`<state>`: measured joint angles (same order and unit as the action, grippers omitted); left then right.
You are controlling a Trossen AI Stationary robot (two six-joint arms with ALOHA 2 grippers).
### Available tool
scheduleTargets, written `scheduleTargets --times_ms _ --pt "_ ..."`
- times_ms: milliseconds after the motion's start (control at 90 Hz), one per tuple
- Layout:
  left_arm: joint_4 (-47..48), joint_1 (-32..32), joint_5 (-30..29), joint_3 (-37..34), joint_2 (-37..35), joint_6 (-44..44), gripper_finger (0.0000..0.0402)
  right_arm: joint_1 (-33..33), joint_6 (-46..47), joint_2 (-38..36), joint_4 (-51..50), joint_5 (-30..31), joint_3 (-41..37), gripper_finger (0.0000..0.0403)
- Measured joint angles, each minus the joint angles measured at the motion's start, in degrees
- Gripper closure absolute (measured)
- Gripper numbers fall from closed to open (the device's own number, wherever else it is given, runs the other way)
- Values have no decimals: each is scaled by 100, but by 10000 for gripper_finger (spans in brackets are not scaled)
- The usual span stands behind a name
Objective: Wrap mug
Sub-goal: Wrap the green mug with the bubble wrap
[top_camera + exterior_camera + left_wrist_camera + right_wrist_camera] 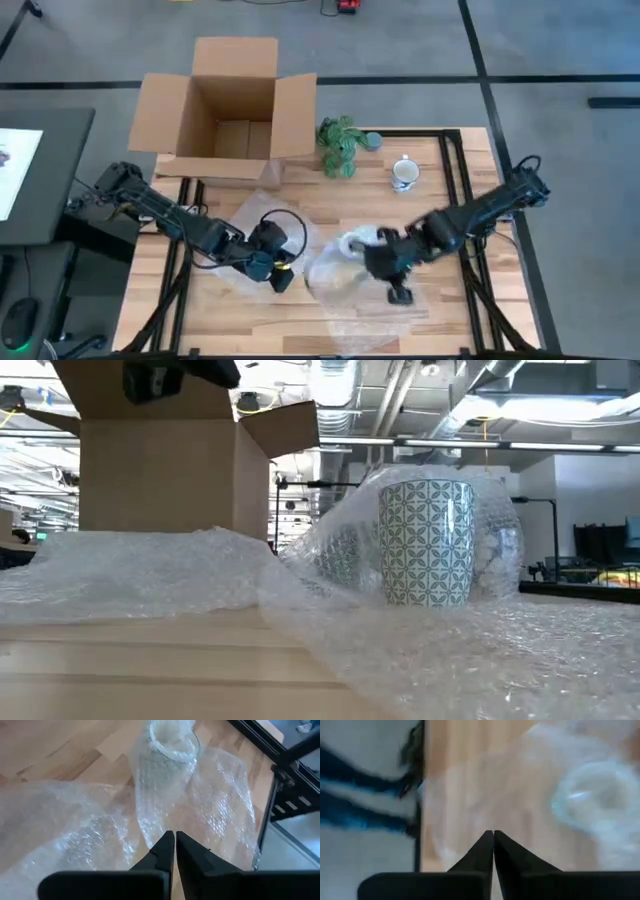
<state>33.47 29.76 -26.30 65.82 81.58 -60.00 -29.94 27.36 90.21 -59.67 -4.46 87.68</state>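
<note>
A white mug with a teal pattern (425, 540) stands upright on the wooden table, with clear bubble wrap (150, 575) drawn up behind and around it. From above, the wrapped mug (355, 245) sits mid-table on the spread sheet (350, 300). My left gripper (282, 277) is to its left, shut above the wrap. My right gripper (400, 292) is shut just right of and nearer than the mug, over the sheet. A blurred mug (590, 800) shows in the right wrist view. My left gripper holds nothing between its two fingertips. Below the fingers, the wrap runs up to the wrapped mug (170, 742). The rest of the sheet lies on the table. My right gripper is shut high over the sheet (530, 815), not touching the wrap.
An open cardboard box (232, 105) stands at the far left of the table. A small green plant (342, 145) and a second white mug (405, 173) stand at the far middle. Black frame rails (455, 170) run along the right side.
</note>
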Motion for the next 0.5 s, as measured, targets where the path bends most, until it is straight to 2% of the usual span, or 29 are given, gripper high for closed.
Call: scheduleTargets --times_ms 144,244,422,500 --pt "-5 283 -24 0 0 -217 402 -612 384 9 207 -88 -393 323" --pt "-99 529 -285 0 0 -465 402 -942 750 9 527 -86 -732 275" --pt "-429 944 -829 -1 16 -816 402 -1504 995 10 1572 46 -1522 196" --pt "-524 1038 -873 0 117 -1044 402 -1695 1013 13 1994 178 -1900 173"
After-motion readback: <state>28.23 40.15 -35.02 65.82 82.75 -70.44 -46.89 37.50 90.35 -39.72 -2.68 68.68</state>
